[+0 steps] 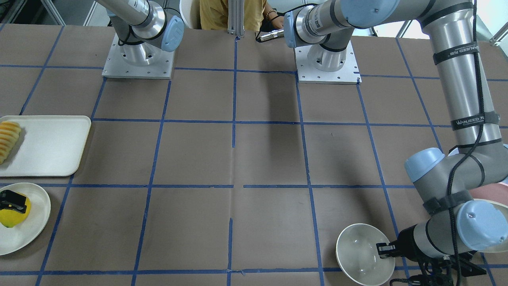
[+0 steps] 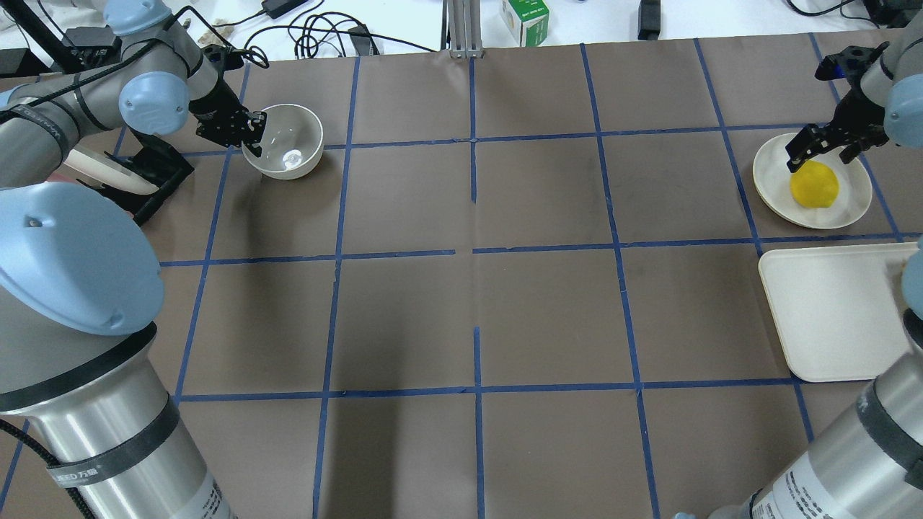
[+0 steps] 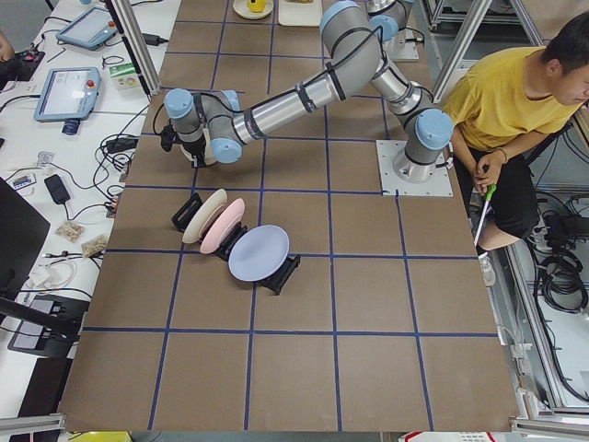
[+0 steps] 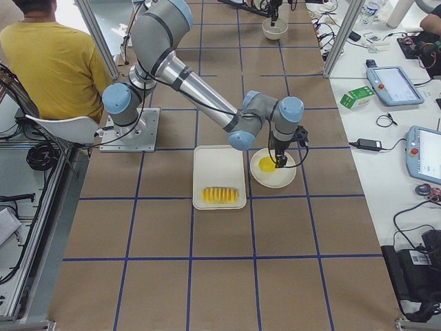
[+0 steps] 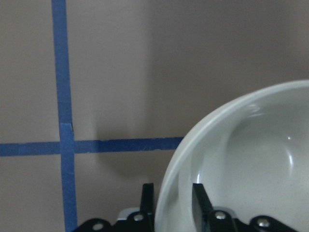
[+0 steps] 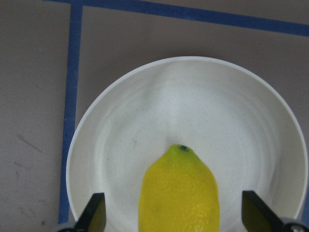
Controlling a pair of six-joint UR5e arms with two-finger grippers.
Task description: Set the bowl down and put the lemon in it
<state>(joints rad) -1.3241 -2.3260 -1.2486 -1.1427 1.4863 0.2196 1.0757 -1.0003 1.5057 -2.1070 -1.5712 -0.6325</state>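
The off-white bowl [image 2: 288,140] is at the table's far left; it also shows in the front view [image 1: 359,254] and the left wrist view [image 5: 251,159]. My left gripper [image 2: 252,130] is shut on the bowl's rim, one finger inside and one outside [image 5: 198,203]. I cannot tell whether the bowl touches the table. The yellow lemon [image 2: 813,185] lies on a flat cream plate [image 2: 851,202] at the far right. My right gripper [image 2: 811,151] is open just above the lemon [image 6: 178,188], its fingers [image 6: 94,215] wide on either side and not touching it.
A cream tray [image 2: 836,317] sits nearer the robot than the plate, with ridged yellow sliced food [image 1: 8,139] on it. A black rack of pastel plates [image 3: 239,244] stands by the left arm. A person in yellow [image 3: 515,101] sits behind the robot bases.
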